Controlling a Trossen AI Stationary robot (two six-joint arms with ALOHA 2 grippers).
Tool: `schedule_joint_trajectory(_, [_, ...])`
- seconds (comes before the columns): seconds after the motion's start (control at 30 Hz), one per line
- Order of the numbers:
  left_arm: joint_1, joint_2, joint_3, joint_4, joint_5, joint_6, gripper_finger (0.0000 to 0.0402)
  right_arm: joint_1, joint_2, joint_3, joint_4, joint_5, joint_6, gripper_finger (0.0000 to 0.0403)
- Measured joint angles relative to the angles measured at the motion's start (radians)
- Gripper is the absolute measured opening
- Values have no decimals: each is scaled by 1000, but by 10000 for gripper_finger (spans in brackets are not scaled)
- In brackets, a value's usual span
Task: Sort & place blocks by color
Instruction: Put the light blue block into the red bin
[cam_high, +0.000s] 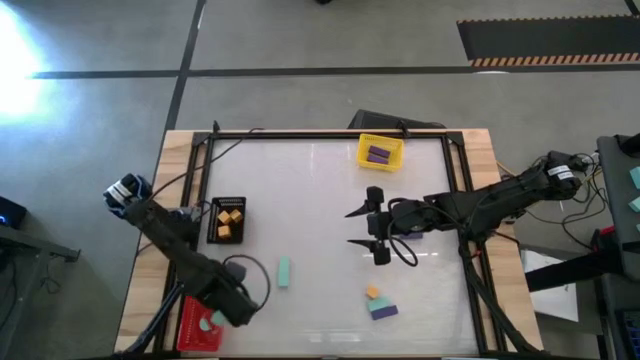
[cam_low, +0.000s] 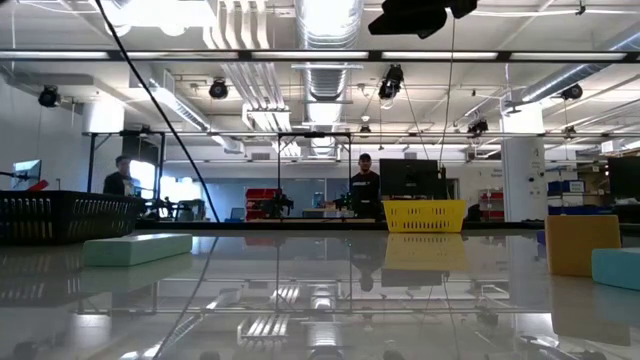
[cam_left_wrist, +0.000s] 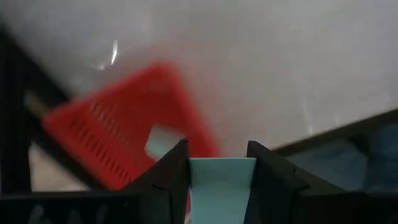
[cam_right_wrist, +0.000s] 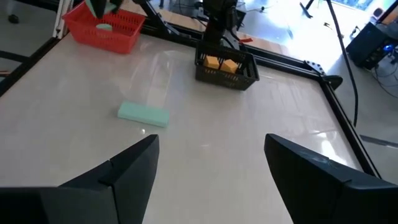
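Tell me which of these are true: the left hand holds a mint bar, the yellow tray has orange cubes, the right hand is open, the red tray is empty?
1. The left hand holds a mint bar. True.
2. The yellow tray has orange cubes in it. False: it holds purple bars; the orange cubes sit in the black tray.
3. The right hand is open and holds nothing. True.
4. The red tray is empty. False: a mint piece already lies in it.
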Motion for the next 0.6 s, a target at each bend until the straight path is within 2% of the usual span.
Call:
schedule_joint_trajectory(0.1, [-52,3,0,-6,54,-59,116,0,0,0,0,0,0,283])
schedule_joint_trajectory(0.3, [-122,5,-31,-67,57,-199,116,0,0,0,0,-1,-3,283])
schedule_joint_trajectory(0.6, [-144,8,-98,-25,56,-238,147,0,0,0,0,-1,0,283])
